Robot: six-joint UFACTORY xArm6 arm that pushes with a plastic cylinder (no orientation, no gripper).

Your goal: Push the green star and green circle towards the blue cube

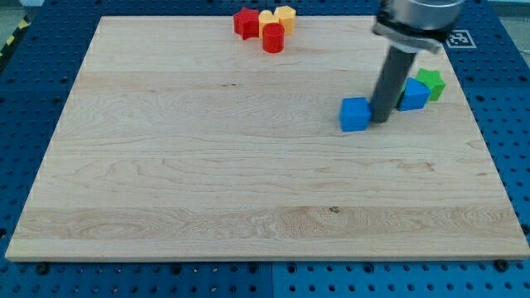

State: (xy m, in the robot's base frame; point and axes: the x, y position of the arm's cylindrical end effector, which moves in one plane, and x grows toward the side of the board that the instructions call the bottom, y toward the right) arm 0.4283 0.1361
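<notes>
A blue cube (355,114) sits on the wooden board at the view's right of centre. My tip (380,118) stands just to its right, touching or nearly touching it. Behind the rod to the right lies a second blue block (413,94), partly hidden, with a green star (431,83) touching its upper right side. I cannot see a green circle; the rod may hide it.
At the view's top centre is a cluster: a red star (246,21), a red cylinder (273,37), and two yellow blocks (284,16). The board's right edge (489,149) runs close to the green star.
</notes>
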